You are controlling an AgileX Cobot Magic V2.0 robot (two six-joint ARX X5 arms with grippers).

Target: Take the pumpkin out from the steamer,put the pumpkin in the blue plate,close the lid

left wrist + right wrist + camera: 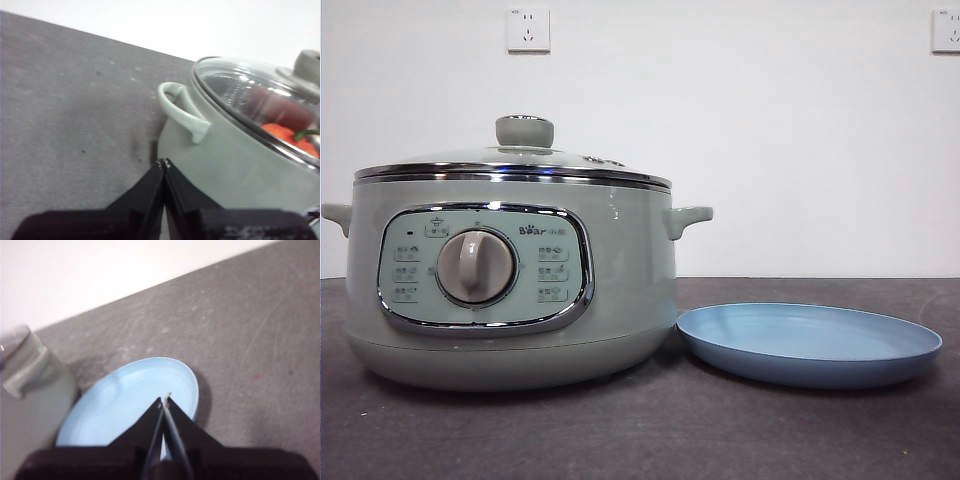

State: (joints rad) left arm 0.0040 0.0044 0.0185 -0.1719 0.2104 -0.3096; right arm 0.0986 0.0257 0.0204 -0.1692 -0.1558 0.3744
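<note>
While lid sat shut on steamer, nothing of task done: lift-off, transfer, re-closing all left. Largest first: steamer on table, holding pumpkin under glass. Blue plate just beside, bare. Left gripper pressed together near steamer handle; right gripper together above plate.

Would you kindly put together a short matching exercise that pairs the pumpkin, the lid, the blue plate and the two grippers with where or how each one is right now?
Things:
1. pumpkin
2. lid
3. blue plate
4. left gripper and right gripper

States:
A. empty, on the table beside the steamer
B. shut, holding nothing
C. inside the steamer, seen through the glass
D. seated on the steamer's rim

Pairs: 1-C, 2-D, 3-A, 4-B
</note>
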